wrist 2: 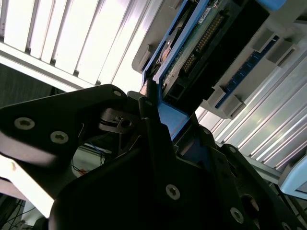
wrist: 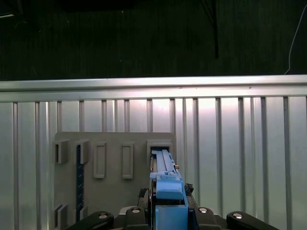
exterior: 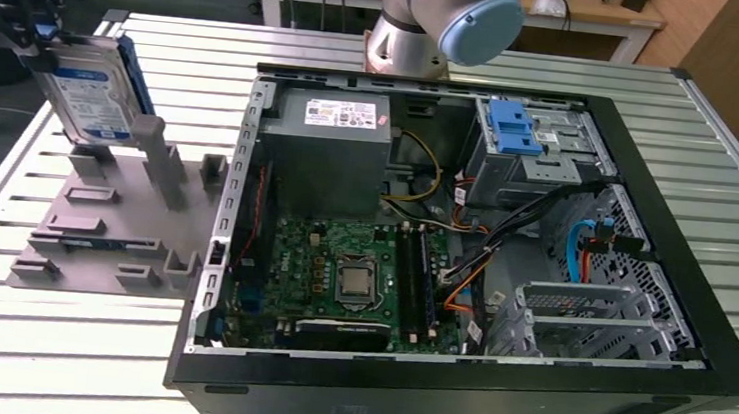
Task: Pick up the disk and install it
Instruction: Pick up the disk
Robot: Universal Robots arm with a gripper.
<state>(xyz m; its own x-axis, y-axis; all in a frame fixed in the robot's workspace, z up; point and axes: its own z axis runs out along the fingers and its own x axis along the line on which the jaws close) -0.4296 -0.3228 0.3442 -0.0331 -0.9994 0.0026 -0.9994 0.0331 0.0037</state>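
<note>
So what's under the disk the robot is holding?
The grey stand on the slatted table lies under the disk, which the gripper holds. The disk hides part of the slot straight beneath it.

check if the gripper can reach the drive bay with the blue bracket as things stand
Probably yes. The computer case lies open, with only the blue bracket atop the drive bay and cables beside it. The gripper, shut on the disk, is at the grey stand outside the case.
</note>
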